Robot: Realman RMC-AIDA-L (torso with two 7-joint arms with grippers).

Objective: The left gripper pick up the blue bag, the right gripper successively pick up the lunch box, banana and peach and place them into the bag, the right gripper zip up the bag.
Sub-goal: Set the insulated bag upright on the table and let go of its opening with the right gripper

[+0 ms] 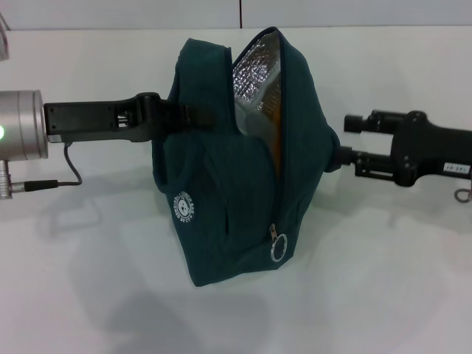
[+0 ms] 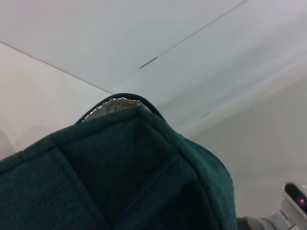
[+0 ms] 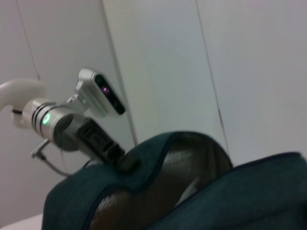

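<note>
The blue bag (image 1: 228, 199) hangs upright over the white table, its top zip parted so the silver foil lining (image 1: 254, 74) shows. The ring zipper pull (image 1: 277, 247) sits low on the front seam. My left gripper (image 1: 179, 118) comes in from the left and is shut on the bag's upper left side. My right gripper (image 1: 343, 140) is at the bag's right flank, fingers spread, the lower one against the fabric. A yellow-orange strip (image 1: 273, 110) shows inside the opening. Lunch box, banana and peach are hidden. The bag (image 2: 120, 177) fills the lower part of the left wrist view, and the right wrist view shows the bag (image 3: 249, 191) and the left gripper (image 3: 120, 160).
The white table (image 1: 369, 295) stretches all around the bag. A black cable (image 1: 70, 173) loops from the left arm's silver wrist (image 1: 22, 125). A white wall with vertical seams stands behind.
</note>
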